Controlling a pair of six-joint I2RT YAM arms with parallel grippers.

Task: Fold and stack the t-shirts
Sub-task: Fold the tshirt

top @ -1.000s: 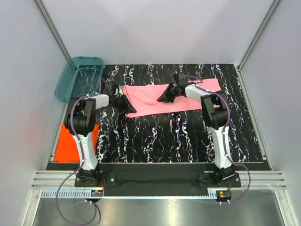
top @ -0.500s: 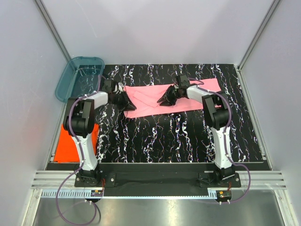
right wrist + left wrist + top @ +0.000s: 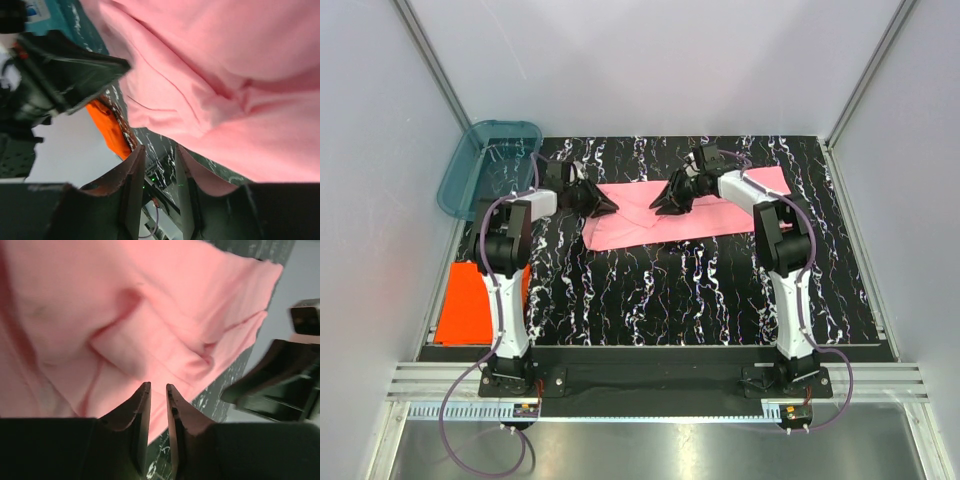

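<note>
Directly beyond left gripper and right gripper lies pink t-shirt.

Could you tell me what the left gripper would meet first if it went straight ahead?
The left gripper would probably first meet the pink t-shirt, at its rumpled fold; depth is unclear.

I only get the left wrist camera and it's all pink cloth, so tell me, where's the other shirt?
Observer: The orange-red t-shirt lies flat at the near left, on the marbled mat.
Operator: Is the right gripper holding the pink one?
Observer: No. The right gripper is open over the pink t-shirt, with nothing between its fingers.
Operator: Anything else out there?
Observer: A teal tub sits at the far left corner.
</note>
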